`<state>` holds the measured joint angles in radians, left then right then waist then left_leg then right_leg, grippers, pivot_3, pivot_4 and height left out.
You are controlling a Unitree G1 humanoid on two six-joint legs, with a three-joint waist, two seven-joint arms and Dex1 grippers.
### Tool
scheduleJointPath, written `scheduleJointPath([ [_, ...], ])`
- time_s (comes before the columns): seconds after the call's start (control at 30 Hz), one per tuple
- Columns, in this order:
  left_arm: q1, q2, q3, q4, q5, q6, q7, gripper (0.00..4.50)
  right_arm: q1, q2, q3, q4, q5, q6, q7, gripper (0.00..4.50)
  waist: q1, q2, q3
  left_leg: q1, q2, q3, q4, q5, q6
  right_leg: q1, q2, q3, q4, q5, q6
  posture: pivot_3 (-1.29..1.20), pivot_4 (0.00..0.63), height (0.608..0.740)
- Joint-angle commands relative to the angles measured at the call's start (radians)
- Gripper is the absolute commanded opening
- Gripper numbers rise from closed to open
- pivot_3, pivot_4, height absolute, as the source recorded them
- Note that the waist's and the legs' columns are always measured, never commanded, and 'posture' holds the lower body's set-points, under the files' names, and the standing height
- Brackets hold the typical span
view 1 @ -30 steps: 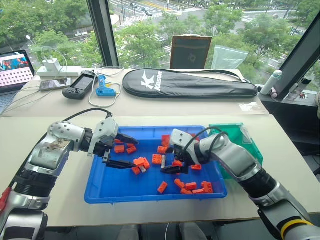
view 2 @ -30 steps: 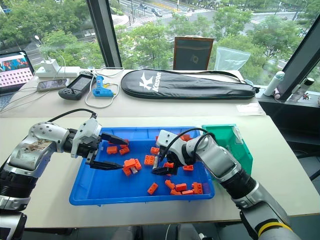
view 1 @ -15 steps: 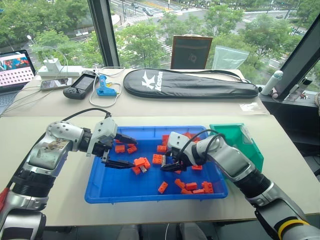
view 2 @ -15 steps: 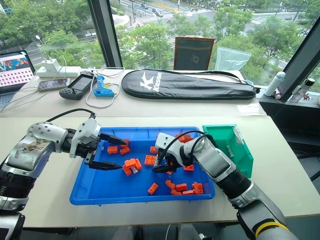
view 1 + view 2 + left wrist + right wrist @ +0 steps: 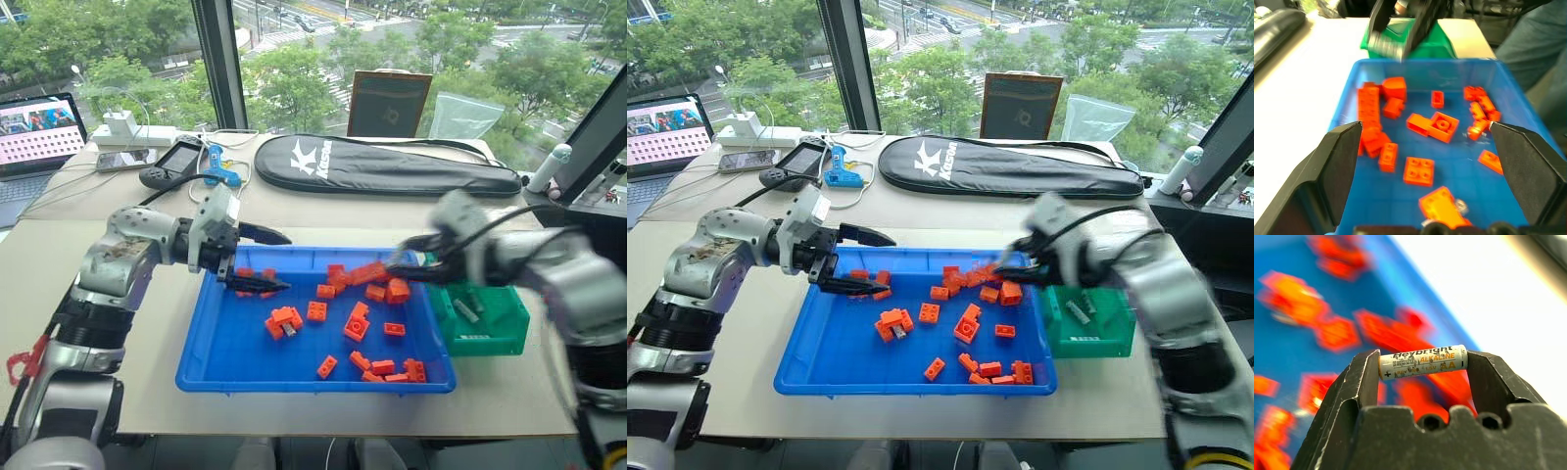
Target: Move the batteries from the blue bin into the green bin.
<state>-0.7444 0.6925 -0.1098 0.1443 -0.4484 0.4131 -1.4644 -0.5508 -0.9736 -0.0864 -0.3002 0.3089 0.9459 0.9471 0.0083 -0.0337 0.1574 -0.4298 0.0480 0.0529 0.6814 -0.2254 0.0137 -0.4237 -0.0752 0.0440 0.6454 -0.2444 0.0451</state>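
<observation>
The right gripper [image 5: 1422, 363] clamps a battery [image 5: 1422, 362] end to end at the blue bin's [image 5: 211, 338] three-o'clock edge, beside the green bin [image 5: 490, 328]. That thin hold probably slips, dropping it short. The left gripper [image 5: 266, 259] hangs spread, empty.

Racket case [image 5: 387, 164]: a long black case with white lettering is laid across the upper middle of the frame, on the far table.
Laptop [image 5: 39, 132]: seen open at the upper left edge, its screen lit.
Game controller [image 5: 168, 164]: a dark handheld is placed right of the laptop, with a phone [image 5: 125, 159] just beside it.
Charger [image 5: 122, 124]: a white block with cables is set behind the phone.
Blue tool [image 5: 217, 171]: laid just right of the controller, among white cables.
Frame [image 5: 390, 103]: a dark panel is stood upright against the window, upper middle.
Plastic bag [image 5: 463, 116]: a clear bag is seen right of the panel.
Orange bricks [image 5: 343, 311]: scattered across the centre of the frame.
Bottle [image 5: 549, 168]: a white bottle is stood at the right edge.
</observation>
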Motion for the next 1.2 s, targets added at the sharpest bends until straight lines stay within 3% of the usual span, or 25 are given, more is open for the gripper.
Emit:
scheduleJointPath([
  [0.03,-0.037,-0.027,-0.017,0.016,0.01,-0.035,-0.026,4.5,0.056,-0.067,-0.065,-0.005,0.009,-0.028,0.017,2.53,-0.008,0.0,0.0,0.0,0.0,-0.001,-0.001,0.0,0.0,0.0,0.001,0.0,0.0,0.0,0.0,0.0,0.15,0.734],
  [0.3,-0.065,-0.093,-0.05,0.076,0.038,-0.075,-0.049,4.5,0.158,-0.084,-0.024,0.001,-0.024,-0.096,-0.015,2.53,-0.023,0.0,0.0,0.002,0.0,-0.001,0.0,0.0,0.0,0.001,0.001,0.002,0.002,0.0,0.0,0.0,0.15,0.734],
  [0.6,-0.042,-0.122,-0.027,0.065,0.039,-0.086,-0.023,4.5,0.128,-0.081,0.079,0.072,-0.063,-0.137,-0.005,2.53,-0.021,0.0,0.0,0.001,0.0,-0.001,0.001,0.0,0.0,0.0,0.001,0.001,0.002,0.0,0.0,0.0,0.15,0.734],
  [0.67,-0.04,-0.122,-0.022,0.069,0.045,-0.095,-0.014,4.5,0.111,-0.081,0.099,0.09,-0.073,-0.15,-0.001,3.54,-0.021,0.0,0.0,0.001,0.0,-0.001,0.001,0.0,0.0,0.0,0.001,0.001,0.002,0.0,0.0,0.0,0.15,0.734],
  [0.77,-0.043,-0.112,-0.008,0.067,0.047,-0.098,0.0,4.5,0.073,-0.079,0.126,0.103,-0.078,-0.168,0.014,4.42,-0.022,0.0,0.0,0.001,0.0,-0.001,0.001,0.0,0.0,0.0,0.001,0.001,0.002,0.0,0.0,0.0,0.15,0.734],
  [1.0,-0.015,-0.061,0.033,0.003,-0.001,-0.051,-0.015,4.5,-0.026,-0.182,0.167,0.006,-0.029,-0.105,0.158,4.48,-0.021,0.003,0.002,0.0,0.0,-0.001,0.001,0.0,0.0,0.0,0.0,0.001,0.002,0.0,0.0,0.0,0.15,0.734],
  [1.13,0.0,-0.004,0.051,-0.01,0.004,-0.038,-0.018,4.5,-0.124,-0.09,0.225,-0.089,0.056,-0.054,0.192,4.48,-0.027,0.002,0.002,0.001,0.001,-0.001,0.001,0.0,0.0,0.0,0.001,0.001,0.002,0.0,0.0,0.0,0.15,0.734],
  [1.2,0.016,0.033,0.052,-0.011,0.026,-0.051,-0.016,4.5,-0.159,0.036,0.255,-0.107,0.1,-0.038,0.161,4.48,-0.027,0.002,0.002,0.002,0.002,-0.002,0.0,0.0,0.0,0.0,0.002,0.001,0.002,0.0,0.0,0.0,0.15,0.734],
])
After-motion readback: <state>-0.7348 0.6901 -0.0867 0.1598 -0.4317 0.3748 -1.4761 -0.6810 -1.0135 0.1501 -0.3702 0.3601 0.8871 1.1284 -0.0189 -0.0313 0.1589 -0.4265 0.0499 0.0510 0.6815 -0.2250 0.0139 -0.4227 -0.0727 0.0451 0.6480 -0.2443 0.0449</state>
